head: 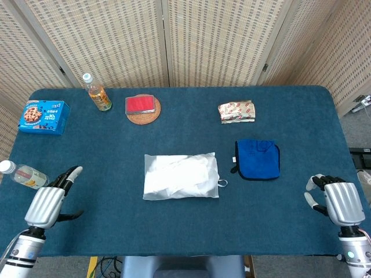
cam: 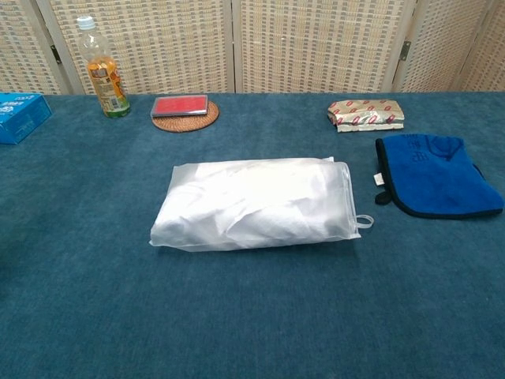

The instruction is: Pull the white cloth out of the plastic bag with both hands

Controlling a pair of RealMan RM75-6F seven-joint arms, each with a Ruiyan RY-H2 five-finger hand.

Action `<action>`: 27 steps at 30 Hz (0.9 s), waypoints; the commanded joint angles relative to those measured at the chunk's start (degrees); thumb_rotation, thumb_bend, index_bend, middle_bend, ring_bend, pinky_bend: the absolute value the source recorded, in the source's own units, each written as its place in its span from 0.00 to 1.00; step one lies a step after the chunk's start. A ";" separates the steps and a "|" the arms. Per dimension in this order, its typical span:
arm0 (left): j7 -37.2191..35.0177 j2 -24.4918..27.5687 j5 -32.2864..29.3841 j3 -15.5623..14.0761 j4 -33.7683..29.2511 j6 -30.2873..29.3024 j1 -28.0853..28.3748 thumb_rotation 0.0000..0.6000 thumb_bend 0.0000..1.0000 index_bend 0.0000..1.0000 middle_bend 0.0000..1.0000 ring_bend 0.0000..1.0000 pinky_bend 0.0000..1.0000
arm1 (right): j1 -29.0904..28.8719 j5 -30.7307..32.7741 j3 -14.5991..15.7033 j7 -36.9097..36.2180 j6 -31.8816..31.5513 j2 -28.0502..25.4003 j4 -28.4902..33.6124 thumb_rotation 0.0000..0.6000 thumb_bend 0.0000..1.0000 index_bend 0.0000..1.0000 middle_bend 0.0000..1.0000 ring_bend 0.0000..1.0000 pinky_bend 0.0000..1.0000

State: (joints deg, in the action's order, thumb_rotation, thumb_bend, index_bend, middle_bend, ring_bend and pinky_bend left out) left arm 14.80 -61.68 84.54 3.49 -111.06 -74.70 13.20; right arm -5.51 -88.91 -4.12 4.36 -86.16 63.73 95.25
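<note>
— Is anything happening yet?
— Nothing is getting pulled. The translucent plastic bag [cam: 254, 204] is lying mid-desk, the folded white cloth [cam: 260, 197] sitting fully inside.
— And the hands?
— The left hand [head: 48, 201] and right hand [head: 338, 200] are hovering at the near edge, the left one's fingers spread, the right one's half curled, holding nothing, well apart from it.

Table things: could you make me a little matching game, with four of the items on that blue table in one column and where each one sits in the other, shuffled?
Things:
1. plastic bag
2. blue cloth
3. orange drink bottle
4. cookie box

Places:
A. far left edge of the table
B. middle of the table
C. back of the table, left of the round coaster
D. just right of the bag

Pairs: 1-B, 2-D, 3-C, 4-A
</note>
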 commanded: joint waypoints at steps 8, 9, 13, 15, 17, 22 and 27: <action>12.32 -5.26 -5.91 5.16 -7.51 8.05 9.58 1.00 0.00 0.00 0.03 0.13 0.35 | -0.18 0.24 0.01 -0.37 0.35 -0.04 -0.44 1.00 0.24 0.57 0.55 0.55 0.62; 13.52 -6.12 -6.83 5.64 -7.76 8.69 10.54 1.00 0.00 0.00 0.03 0.13 0.35 | -0.15 0.29 -0.01 -0.46 0.31 -0.14 -0.44 1.00 0.24 0.57 0.55 0.55 0.62; 18.75 -10.54 -10.44 7.43 -8.07 10.11 14.33 1.00 0.00 0.00 0.03 0.13 0.33 | 0.08 0.44 0.06 -0.80 0.15 -0.68 -0.46 1.00 0.24 0.57 0.55 0.55 0.62; 20.34 -12.77 -12.67 8.18 -8.10 10.82 16.15 1.00 0.00 0.00 0.03 0.13 0.32 | 0.19 0.59 0.11 -0.86 0.15 -0.96 -0.44 1.00 0.24 0.57 0.55 0.55 0.62; 21.31 -14.53 -15.00 8.74 -7.99 11.74 17.89 1.00 0.00 0.00 0.02 0.11 0.29 | 0.33 0.66 0.15 -0.93 0.02 -1.21 -0.38 1.00 0.24 0.57 0.55 0.55 0.62; 21.92 -17.46 -18.42 9.23 -6.57 13.77 21.41 1.00 0.00 0.00 0.00 0.05 0.25 | 0.57 0.83 0.20 -1.12 -0.14 -1.53 -0.34 1.00 0.24 0.57 0.55 0.55 0.62; 20.73 -19.14 -20.38 9.02 -4.92 15.51 23.76 1.00 0.00 0.00 0.00 0.00 0.20 | 0.38 0.99 0.24 -1.01 0.35 -1.39 -0.42 1.00 0.24 0.57 0.55 0.55 0.62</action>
State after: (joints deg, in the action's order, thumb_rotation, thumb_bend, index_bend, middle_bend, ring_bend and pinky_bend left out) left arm 35.83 -80.44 64.60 12.56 -116.46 -59.67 36.46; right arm -5.13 -87.93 -3.88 3.36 -85.80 62.33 94.83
